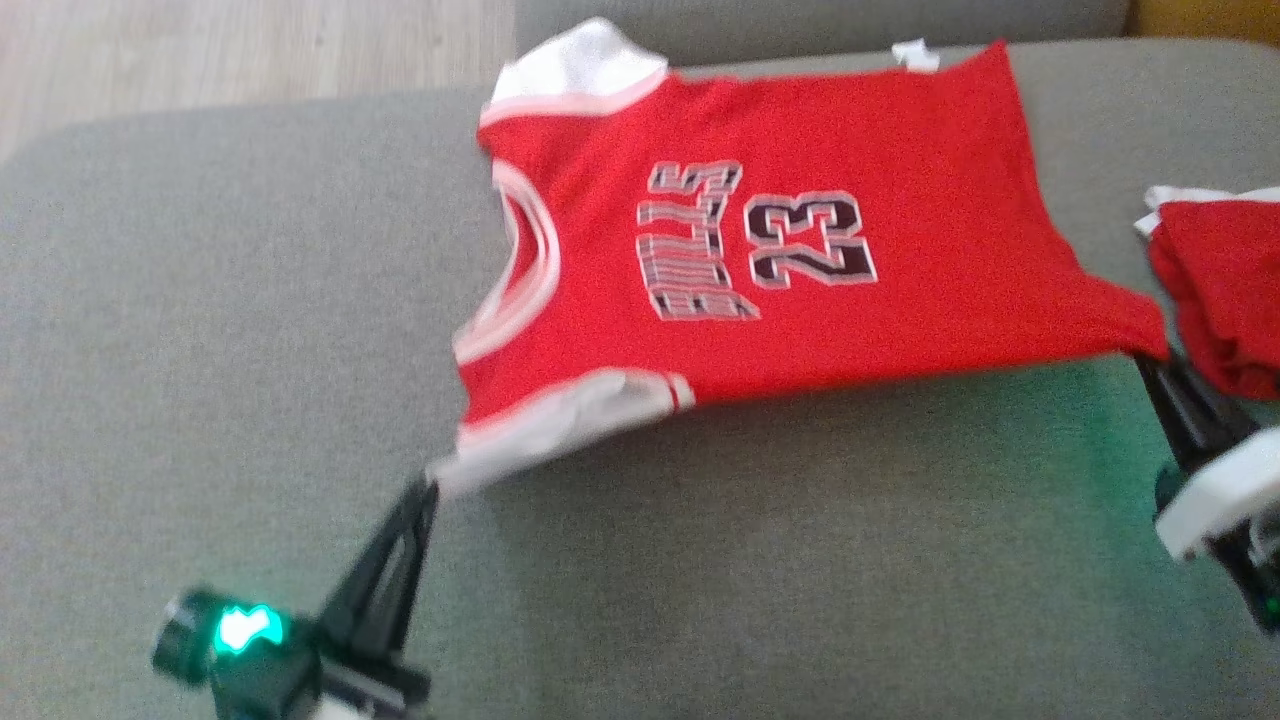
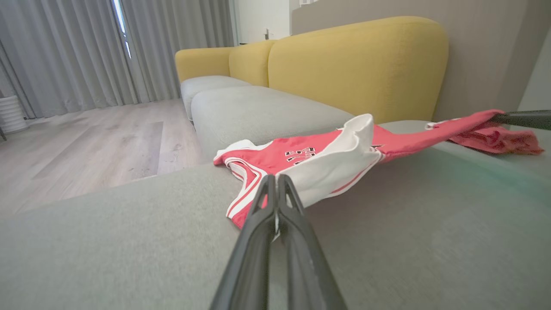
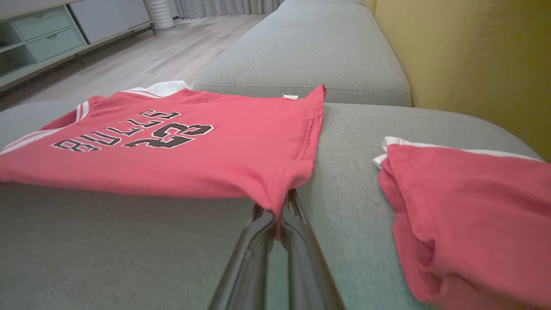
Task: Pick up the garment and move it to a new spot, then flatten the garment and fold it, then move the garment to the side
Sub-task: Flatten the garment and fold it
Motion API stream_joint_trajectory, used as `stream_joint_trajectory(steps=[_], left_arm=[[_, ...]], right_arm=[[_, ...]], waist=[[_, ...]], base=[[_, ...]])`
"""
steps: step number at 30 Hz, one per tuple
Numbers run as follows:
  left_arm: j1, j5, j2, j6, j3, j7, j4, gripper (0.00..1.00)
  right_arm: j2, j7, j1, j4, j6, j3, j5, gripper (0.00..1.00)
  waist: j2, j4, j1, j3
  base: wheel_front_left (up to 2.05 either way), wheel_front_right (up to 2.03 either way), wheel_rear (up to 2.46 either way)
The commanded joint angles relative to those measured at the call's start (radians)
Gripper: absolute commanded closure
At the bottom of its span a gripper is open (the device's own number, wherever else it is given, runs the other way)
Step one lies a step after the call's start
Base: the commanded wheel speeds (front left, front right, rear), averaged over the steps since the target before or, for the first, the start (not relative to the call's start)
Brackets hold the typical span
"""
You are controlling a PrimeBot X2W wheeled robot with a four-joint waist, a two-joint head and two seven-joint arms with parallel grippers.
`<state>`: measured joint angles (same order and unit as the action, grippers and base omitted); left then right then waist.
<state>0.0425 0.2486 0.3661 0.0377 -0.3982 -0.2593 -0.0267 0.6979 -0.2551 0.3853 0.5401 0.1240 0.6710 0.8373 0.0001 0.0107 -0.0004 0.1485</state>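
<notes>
L gripper (image 1: 428, 492) clamped on jersey (image 1: 900, 300) white sleeve tip, R gripper (image 3: 277, 209) clamped on hem corner. Risk: slip from thin pinches under uneven pull; snag on nearby red pile (image 1: 1215, 300).

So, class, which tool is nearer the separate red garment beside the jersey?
Right. The right tool grips the jersey at its hem corner beside the separate garment; the left tool grips its white sleeve, far across.
</notes>
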Motion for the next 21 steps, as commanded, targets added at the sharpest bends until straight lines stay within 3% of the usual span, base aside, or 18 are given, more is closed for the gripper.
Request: stream_joint_trajectory(steps=[1,12,21], left_arm=[[-0.034,-0.007,0.019,-0.007,0.04,-0.002,-0.038,1.0],[0.228,0.009,-0.036,-0.044,0.084,-0.002,-0.132,1.0],[0.068,-0.069,-0.067,0.008,0.068,-0.002,-0.088,1.0]], right_arm=[[0.047,-0.007,-0.016,-0.019,0.007,-0.01,0.004,1.0],[0.07,-0.007,-0.315,-0.123,0.007,-0.132,-0.051,1.0],[0.036,0.022,-0.334,-0.158,0.007,-0.209,-0.05,1.0]], waist=[[-0.0001,-0.011,0.0004,-0.028],[-0.0001,-0.021,0.0004,-0.056],[-0.0001,-0.007,0.0004,-0.021]], base=[[0.0,0.0,0.0],[0.0,0.0,0.0],[0.0,0.0,0.0]])
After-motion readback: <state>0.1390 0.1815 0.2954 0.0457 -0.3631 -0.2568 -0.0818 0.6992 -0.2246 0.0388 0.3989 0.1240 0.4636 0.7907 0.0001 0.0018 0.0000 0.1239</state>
